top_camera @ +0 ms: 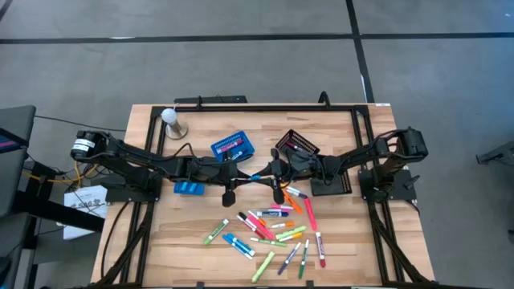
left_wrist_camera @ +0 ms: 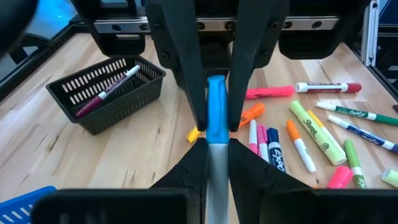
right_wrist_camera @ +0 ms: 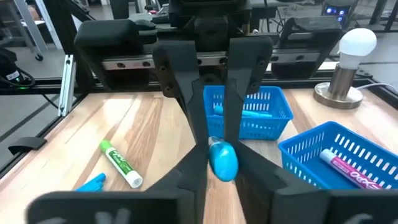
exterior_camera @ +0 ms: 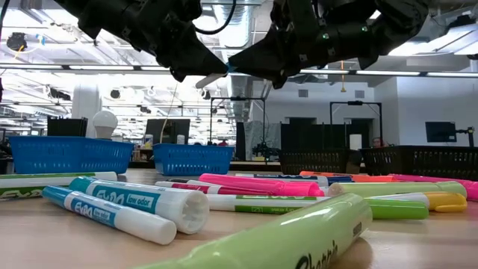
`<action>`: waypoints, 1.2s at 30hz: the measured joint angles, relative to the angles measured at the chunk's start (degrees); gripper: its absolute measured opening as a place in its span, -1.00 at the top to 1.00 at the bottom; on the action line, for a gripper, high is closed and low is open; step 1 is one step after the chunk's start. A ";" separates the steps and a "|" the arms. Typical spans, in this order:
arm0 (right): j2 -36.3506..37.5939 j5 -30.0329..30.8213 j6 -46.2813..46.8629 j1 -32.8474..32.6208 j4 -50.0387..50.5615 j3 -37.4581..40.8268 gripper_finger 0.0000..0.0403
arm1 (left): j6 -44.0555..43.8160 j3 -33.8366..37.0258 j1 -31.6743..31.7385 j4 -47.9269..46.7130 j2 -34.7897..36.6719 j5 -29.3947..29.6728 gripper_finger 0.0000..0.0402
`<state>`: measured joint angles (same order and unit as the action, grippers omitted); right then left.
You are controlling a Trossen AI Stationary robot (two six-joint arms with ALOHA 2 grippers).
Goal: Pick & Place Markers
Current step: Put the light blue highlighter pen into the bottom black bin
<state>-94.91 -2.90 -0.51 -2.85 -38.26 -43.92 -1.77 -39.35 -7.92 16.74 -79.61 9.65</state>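
Above table centre, the left gripper (top_camera: 241, 177) and right gripper (top_camera: 265, 174) meet, both seemingly clamped on one blue marker (left_wrist_camera: 216, 115) held between them. Loose markers (top_camera: 273, 229) lie toward six o'clock. It looks light, rigid, slick; grip mid-barrel.

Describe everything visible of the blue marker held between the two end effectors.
The blue marker is a short pen with a glossy, round-ended blue cap and a pale barrel, plastic by the look of it. It is held in the air above the middle of the table, apparently about level, along the line between the arms. The left end effector pinches the pale barrel and the right end effector pinches the blue cap. Nothing else touches it.
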 joint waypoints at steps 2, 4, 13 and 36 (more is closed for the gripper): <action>0.00 0.01 0.00 0.02 0.00 0.02 0.82 | 0.00 0.00 0.00 -0.02 0.00 0.02 0.78; 0.00 0.01 -0.02 0.00 -0.02 0.02 0.85 | -0.01 0.02 0.00 -0.03 0.00 0.01 0.75; 0.95 0.63 2.24 -0.39 4.89 0.06 0.77 | -0.19 0.02 0.04 0.19 0.00 0.74 0.58; 41.38 23.76 39.65 -17.90 84.16 3.13 0.85 | -1.72 0.02 0.04 -0.45 0.00 2.80 0.54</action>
<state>-53.53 20.87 39.13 -20.75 45.90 -40.79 -3.49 -39.33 -7.88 16.29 -79.61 12.45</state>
